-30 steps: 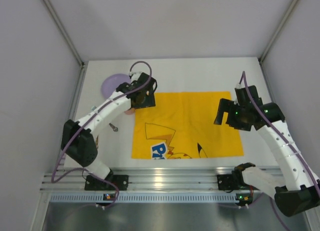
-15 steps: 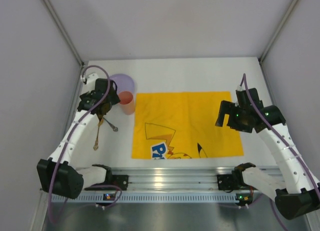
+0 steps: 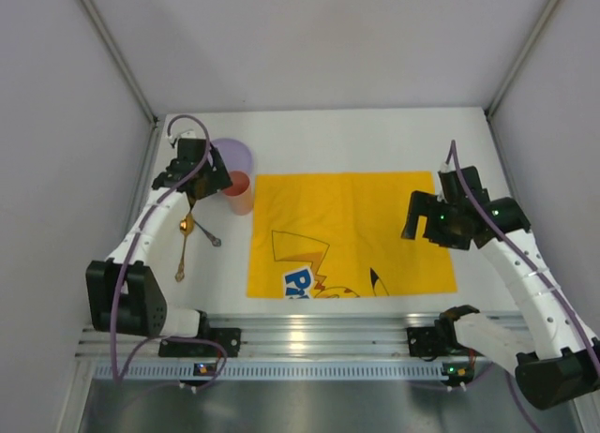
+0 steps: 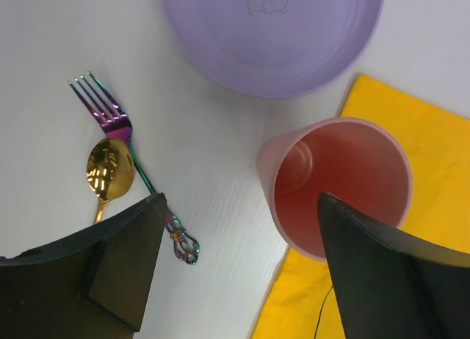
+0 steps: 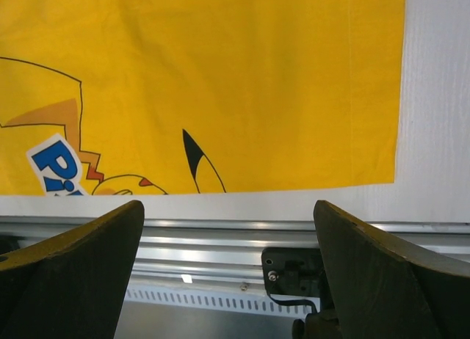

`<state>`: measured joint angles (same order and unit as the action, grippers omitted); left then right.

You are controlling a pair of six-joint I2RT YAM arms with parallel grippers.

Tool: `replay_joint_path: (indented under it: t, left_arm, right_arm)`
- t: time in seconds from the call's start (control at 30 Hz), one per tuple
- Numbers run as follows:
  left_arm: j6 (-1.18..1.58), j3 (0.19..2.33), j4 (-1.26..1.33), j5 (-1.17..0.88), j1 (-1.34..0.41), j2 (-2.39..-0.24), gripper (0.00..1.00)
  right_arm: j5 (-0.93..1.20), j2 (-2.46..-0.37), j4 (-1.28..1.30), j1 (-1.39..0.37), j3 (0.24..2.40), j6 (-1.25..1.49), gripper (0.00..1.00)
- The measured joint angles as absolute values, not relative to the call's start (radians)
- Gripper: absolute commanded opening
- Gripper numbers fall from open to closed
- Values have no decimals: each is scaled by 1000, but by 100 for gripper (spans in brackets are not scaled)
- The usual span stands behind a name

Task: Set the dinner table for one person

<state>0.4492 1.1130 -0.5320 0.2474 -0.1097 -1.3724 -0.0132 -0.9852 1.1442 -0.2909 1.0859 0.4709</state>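
From above, the white matte bench point(image 3: 375, 138) fills the space between the grey walls, far wider than anything on it, with a ribbed aluminium rail point(image 3: 309, 335) along its near edge. A yellow cartoon-printed mat point(image 3: 352, 231) lies flat at its centre. At the mat's far-left corner stands a pink cup point(image 3: 238, 191), upright, and just behind it is a lilac plate point(image 3: 234, 154). A fork point(image 3: 208, 234) and a gold spoon point(image 3: 183, 246) lie on bare bench left of the mat. The left fingers point(image 3: 197, 180) hover over this group and the right fingers point(image 3: 433, 217) over the mat's right edge. In the left wrist view the cup point(image 4: 338, 185) is empty, its foot at the mat's point(image 4: 411, 133) edge; the plate point(image 4: 272, 38) is empty too, with a faint embossed figure. The iridescent fork point(image 4: 117, 126) crosses beside the spoon's point(image 4: 110, 170) bowl. The 2 left fingers point(image 4: 110, 265) are spread wide, pinching nothing. In the right wrist view the right fingers point(image 5: 73, 280) are likewise spread and empty above the mat point(image 5: 220, 82), a strip of plain white bench point(image 5: 433, 97) and the rail point(image 5: 220, 243).
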Motion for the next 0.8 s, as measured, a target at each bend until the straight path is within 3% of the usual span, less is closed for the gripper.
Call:
replay_joint_path:
  t: [0.07,0.17,0.2,0.33,0.6,0.8]
  left_arm:
    - [446,1117,-519,227,-110,-1411,81]
    - [448,1118,-498,216,-110,-1470,53]
    - [447,1118,-488,213,-109,-1491,31]
    - [436,1133,-472,196,-108,-1552,9]
    - [391,1333,-525,153,-109,-1580,7]
    - [381,1419,-592,124,-186,-1545,2]
  right_arm:
    - [-9,-994,1142,-291,1086,470,100]
    - [14,-1005,1132,-291,1086,470,100]
    - [26,-1010,1127,-291,1087,470,100]
    - [99,-1056,1092,-289,1103,471,100]
    - [251,-1245,1015,-295,1353,472,100]
    - [303,-1509,958,-407,1692,483,100]
